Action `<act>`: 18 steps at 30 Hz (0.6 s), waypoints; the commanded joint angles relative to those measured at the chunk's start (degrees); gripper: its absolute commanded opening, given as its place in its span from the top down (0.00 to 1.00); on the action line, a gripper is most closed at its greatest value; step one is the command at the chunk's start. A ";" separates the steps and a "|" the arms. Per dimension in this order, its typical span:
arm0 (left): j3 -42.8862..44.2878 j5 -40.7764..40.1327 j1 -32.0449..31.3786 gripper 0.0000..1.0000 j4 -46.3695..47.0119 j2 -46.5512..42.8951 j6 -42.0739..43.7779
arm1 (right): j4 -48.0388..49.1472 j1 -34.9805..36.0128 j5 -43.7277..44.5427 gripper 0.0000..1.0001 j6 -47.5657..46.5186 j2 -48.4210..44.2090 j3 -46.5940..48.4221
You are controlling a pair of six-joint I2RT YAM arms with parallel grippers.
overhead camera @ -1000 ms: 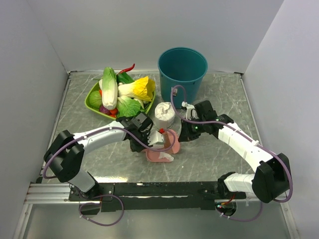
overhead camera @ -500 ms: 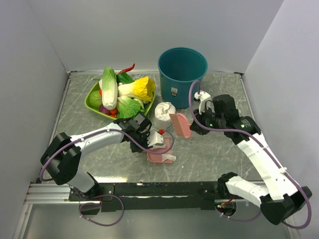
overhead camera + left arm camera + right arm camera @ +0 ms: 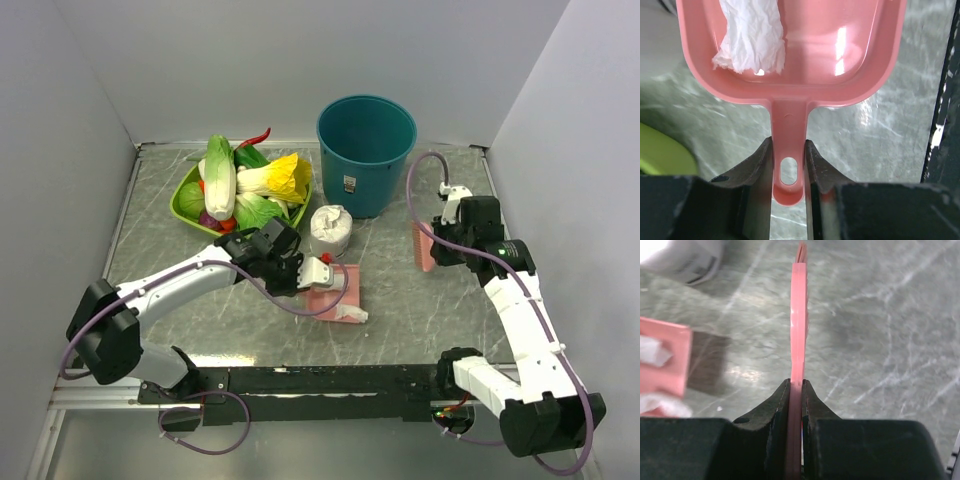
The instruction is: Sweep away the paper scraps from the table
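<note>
A crumpled white tissue-paper scrap (image 3: 752,35) lies in the shallow pink plastic dustpan (image 3: 840,55), at its 8 o'clock corner in the left wrist view. The left hand (image 3: 788,150) pinches the pan's handle over the grey marble-patterned bench (image 3: 400,320). At the pan's 3 o'clock, the right hand (image 3: 796,386) clamps a flat pink plastic brush (image 3: 798,315).

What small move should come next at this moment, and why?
Probably the left pincer should lift the dustpan, kept level, toward the bin. It is shut on the pan's handle, a scrap lies in the pan, and the right pincer holds the brush off to the right, apart from the pan.
</note>
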 commanded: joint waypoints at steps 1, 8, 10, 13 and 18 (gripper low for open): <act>7.49 4.76 0.23 0.99 1.29 -2.11 1.77 | 0.94 -2.63 3.32 1.00 2.53 -0.35 -2.26; 21.38 6.96 0.84 0.99 -3.27 2.63 -2.00 | 1.38 -6.33 1.82 1.00 6.40 -0.62 -4.37; 25.33 6.79 1.02 0.99 -3.28 3.43 -3.32 | 1.38 -9.40 1.12 1.00 7.90 -0.53 -4.73; 30.42 6.35 1.81 0.99 -3.37 5.27 -6.31 | 1.64 -11.68 -0.10 1.00 9.13 -0.44 -5.34; 39.92 5.56 4.71 0.99 -3.98 10.10 -10.44 | 1.91 -13.09 -2.66 1.00 10.97 -0.79 -5.96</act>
